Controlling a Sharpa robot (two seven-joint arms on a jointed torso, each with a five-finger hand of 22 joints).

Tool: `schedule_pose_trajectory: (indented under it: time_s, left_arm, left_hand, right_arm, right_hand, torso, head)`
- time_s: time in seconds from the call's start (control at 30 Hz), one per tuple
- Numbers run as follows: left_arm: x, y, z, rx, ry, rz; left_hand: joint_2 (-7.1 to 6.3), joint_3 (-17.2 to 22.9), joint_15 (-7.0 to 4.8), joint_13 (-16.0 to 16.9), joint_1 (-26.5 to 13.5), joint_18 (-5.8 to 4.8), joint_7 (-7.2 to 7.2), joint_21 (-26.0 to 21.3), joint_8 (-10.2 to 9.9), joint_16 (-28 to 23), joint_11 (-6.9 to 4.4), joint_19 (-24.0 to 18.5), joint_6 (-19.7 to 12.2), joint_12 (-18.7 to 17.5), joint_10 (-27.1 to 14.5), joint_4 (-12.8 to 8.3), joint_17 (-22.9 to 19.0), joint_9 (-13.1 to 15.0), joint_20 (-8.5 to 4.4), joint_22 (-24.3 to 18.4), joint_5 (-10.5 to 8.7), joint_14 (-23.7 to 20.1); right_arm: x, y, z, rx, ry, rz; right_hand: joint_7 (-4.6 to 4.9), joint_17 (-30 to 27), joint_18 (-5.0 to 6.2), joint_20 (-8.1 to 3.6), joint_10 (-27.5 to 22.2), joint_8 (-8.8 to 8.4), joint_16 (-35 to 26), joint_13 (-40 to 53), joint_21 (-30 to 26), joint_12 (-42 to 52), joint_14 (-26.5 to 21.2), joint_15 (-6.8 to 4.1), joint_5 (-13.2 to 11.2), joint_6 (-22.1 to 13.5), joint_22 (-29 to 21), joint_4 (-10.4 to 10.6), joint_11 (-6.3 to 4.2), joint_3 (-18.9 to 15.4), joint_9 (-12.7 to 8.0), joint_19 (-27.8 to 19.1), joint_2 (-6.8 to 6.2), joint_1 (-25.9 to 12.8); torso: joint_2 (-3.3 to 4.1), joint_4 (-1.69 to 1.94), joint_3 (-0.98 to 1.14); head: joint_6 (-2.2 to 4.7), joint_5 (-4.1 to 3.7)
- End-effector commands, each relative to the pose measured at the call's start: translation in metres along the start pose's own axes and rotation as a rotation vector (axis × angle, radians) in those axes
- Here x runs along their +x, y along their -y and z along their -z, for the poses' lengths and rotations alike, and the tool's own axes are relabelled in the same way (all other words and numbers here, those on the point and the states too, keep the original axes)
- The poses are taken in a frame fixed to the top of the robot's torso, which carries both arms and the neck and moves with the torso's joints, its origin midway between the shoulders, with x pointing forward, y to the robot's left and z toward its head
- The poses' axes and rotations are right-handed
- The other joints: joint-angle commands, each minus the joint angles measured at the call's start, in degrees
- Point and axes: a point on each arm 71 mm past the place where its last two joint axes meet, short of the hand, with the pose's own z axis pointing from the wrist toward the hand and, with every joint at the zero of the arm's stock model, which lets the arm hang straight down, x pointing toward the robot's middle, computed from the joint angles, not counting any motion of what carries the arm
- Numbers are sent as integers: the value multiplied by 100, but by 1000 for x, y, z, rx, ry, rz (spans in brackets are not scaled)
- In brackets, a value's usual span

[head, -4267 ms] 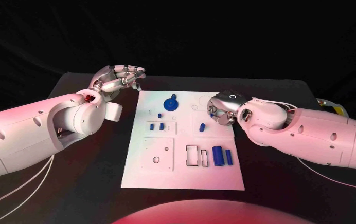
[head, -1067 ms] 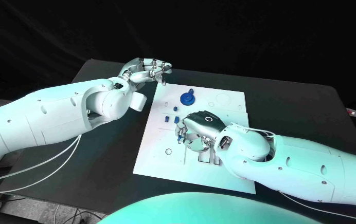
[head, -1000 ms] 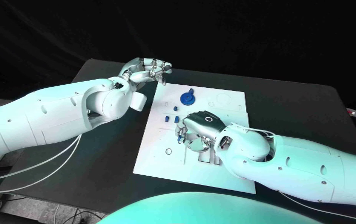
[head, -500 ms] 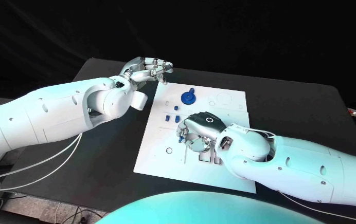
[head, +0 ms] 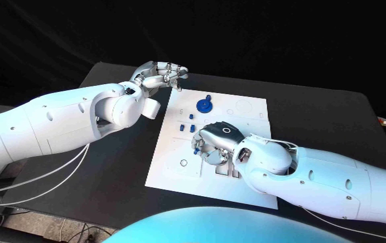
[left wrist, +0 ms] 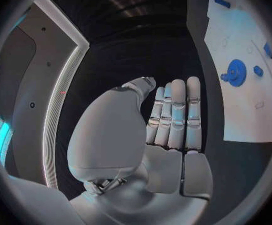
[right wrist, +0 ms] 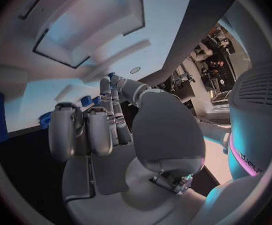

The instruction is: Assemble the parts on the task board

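Fingers of the right robot hand (head: pixel 216 141) are curling down over the middle of the white task board (head: pixel 251 108), grip unclear. Left robot hand (head: pixel 158 76) is hovering curled, holding nothing, near the worktop's (head: pixel 322 115) far edge. Blue gear (head: pixel 204 106) is sitting nearby on the board.

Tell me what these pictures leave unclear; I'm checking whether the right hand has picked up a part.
- Head view: the right hand covers the task board beneath it, hiding any part there.
- Right wrist view: the fingertips reach a small blue part; contact is too small to tell.
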Motion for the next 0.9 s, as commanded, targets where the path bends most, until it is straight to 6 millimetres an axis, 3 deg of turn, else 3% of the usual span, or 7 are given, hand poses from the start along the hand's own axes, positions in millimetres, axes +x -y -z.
schedule_pose_trajectory:
  time_s: [0.03, 0.4, 0.57, 0.67, 0.9]
  left_arm:
    - [3, 1, 0, 6, -21, 3]
    - [2, 1, 0, 3, -22, 3]
    - [2, 1, 0, 3, -23, 3]
    - [2, 1, 0, 3, -22, 2]
    - [2, 0, 0, 1, -23, 3]
  left_hand:
    - [8, -12, 5, -10, 42, 67, 5, -20, -27, -32, 0, -11, -30, -2, -56, -29, -6, -9, -5, -5, -4, -40]
    - [12, -16, 10, -10, 41, 67, 12, -28, -33, -34, 6, -11, -43, 0, -71, -26, -12, -11, 0, -10, -3, -43]
    - [12, -16, 10, -10, 41, 67, 12, -28, -33, -34, 6, -11, -43, 0, -71, -26, -12, -11, 0, -10, -3, -43]
    - [12, -16, 10, -10, 41, 67, 12, -28, -33, -34, 6, -11, -43, 0, -71, -26, -12, -11, 0, -10, -3, -43]
    - [12, -16, 10, -10, 41, 67, 12, -28, -33, -34, 6, -11, -43, 0, -71, -26, -12, -11, 0, -10, -3, -43]
  right_arm:
    - [4, -1, -1, -1, -28, 20]
    - [8, -5, -3, -5, -42, 43]
    - [9, -5, -3, -10, -50, 42]
    - [8, -3, -3, -7, -36, 38]
    - [4, 0, 2, 3, 5, 28]
  right_hand:
    - [15, -5, -71, 2, -6, 24, 13, 4, -35, -21, 253, -13, -25, 11, 591, 41, 28, -6, 4, 2, 6, -56]
    - [24, -27, -53, 7, -27, 11, 6, 10, -104, -41, 245, -7, -33, -22, 546, 45, 38, -19, 13, -44, -19, -79]
    - [130, -100, -37, 65, -253, -124, -20, -21, -190, -192, 216, 77, 41, -275, 501, 123, 139, -86, -8, -101, -179, -252]
    - [261, -219, -12, 137, -438, -342, -71, -50, -302, -275, 177, 163, 28, -633, 433, 164, 251, -146, -82, -167, -312, -336]
    - [305, -420, 45, 198, -633, -426, -170, -69, -530, -292, 114, 216, 13, -772, 285, 169, 308, -217, -100, -305, -395, -333]
  torso:
    - [-1, -1, -3]
    - [-2, -3, -3]
    - [-5, -3, -3]
    - [-6, -6, -3]
    - [-2, -1, 0]
  head:
    - [-2, 3]
    - [-1, -2]
    - [2, -7]
    - [7, -9]
    - [29, -22]
